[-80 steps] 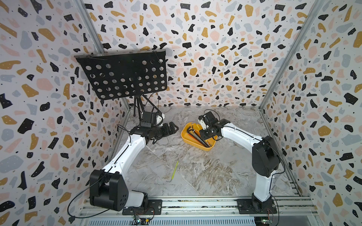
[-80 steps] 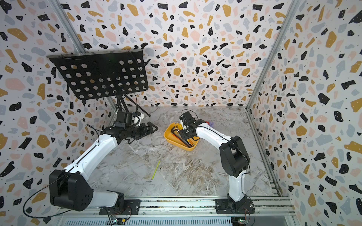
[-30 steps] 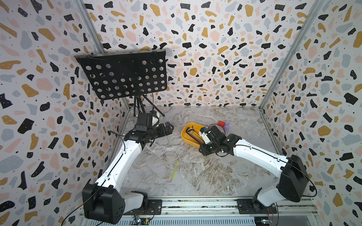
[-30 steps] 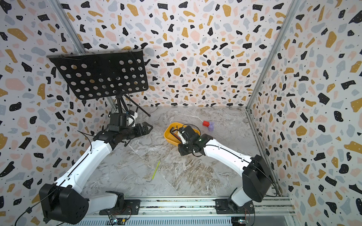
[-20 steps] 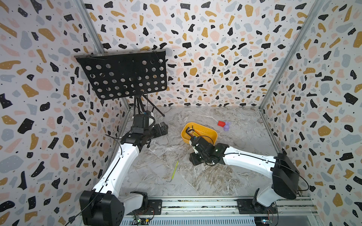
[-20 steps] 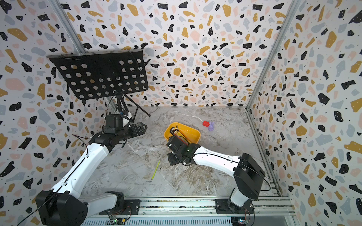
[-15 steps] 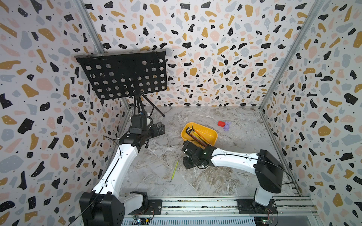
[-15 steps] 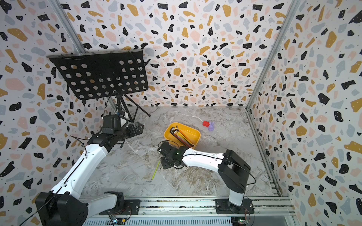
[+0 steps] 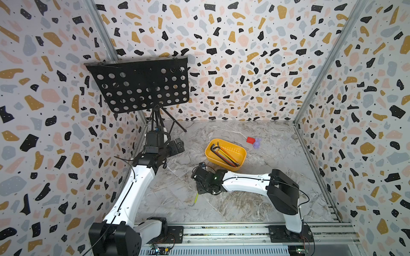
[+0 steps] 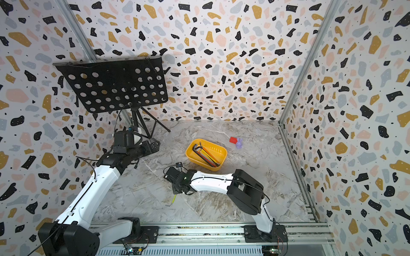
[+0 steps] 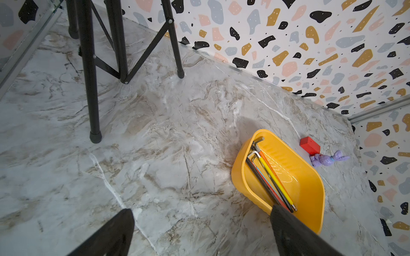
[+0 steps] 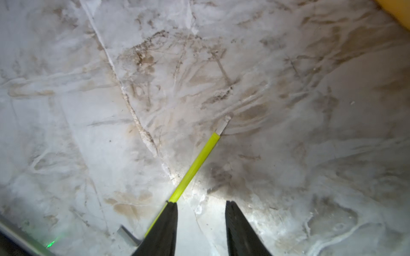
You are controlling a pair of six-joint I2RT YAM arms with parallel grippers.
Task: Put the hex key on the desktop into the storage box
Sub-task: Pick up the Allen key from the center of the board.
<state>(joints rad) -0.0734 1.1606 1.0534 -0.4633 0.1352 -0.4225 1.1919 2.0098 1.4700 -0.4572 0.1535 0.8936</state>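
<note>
The right jaws sit low over the counter (image 9: 255, 199), part open and holding nothing. The hex key (image 12: 195, 164) lies flat on the counter towards the front rail, well apart from the box (image 9: 235, 149).

My worry is alignment. In the right wrist view the key's green sleeve runs out from under one finger (image 12: 164, 226) instead of through the gap. If I close from here I'd expect that finger to press or flick the key aside, not pinch it. The gap is much wider than the key, so width is not the problem.

The key is thin on a hard surface, so the tips may scrape the counter or skid off it. Gripped near one end, it could swing and catch the box rim.

The left jaws hang wide open and empty.
</note>
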